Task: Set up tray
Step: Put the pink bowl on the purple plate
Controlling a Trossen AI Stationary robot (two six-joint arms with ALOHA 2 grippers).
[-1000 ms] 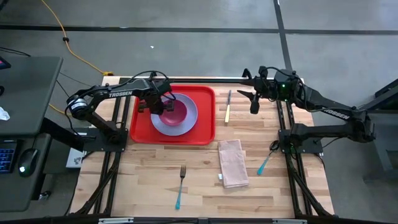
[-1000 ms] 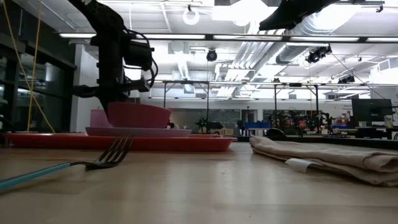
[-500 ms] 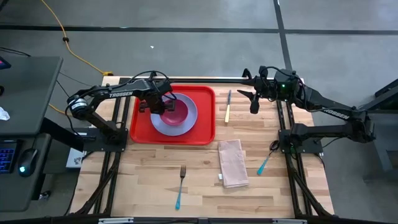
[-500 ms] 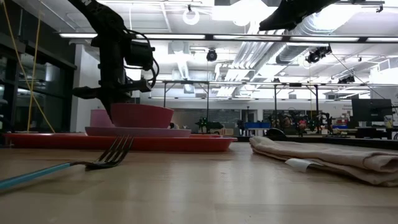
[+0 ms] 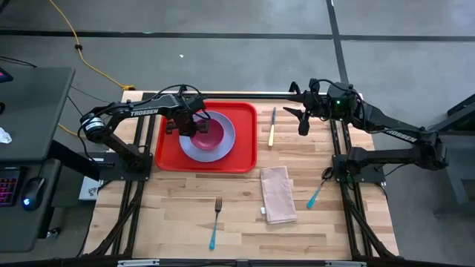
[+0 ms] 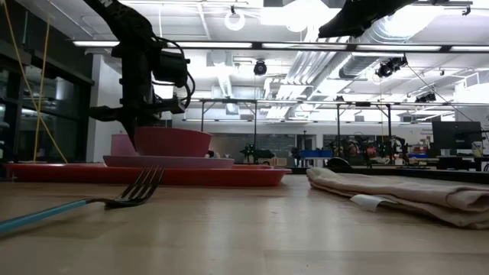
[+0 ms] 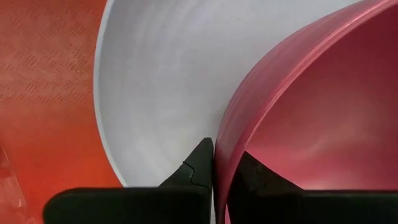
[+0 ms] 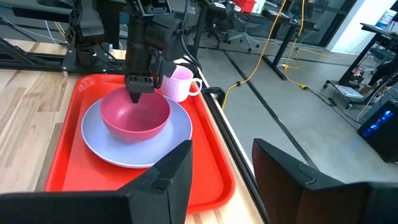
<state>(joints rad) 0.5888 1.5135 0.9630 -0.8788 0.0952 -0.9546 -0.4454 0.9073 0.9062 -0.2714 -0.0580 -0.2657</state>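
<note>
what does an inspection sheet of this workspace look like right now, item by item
surface: wooden table, slatted top.
job's things: red tray holds lavender plate with pink bowl on it; pink mug also on the tray, beside the plate.
clutter: fork, folded napkin, knife, teal-handled utensil, all on bare wood off the tray.
grippers: left gripper straddles the bowl's rim, fingers against the wall; right gripper open, empty, hovering beyond the knife.
cables: yellow cable on the floor.
surroundings: desk with keyboard and mouse; open workshop behind.
</note>
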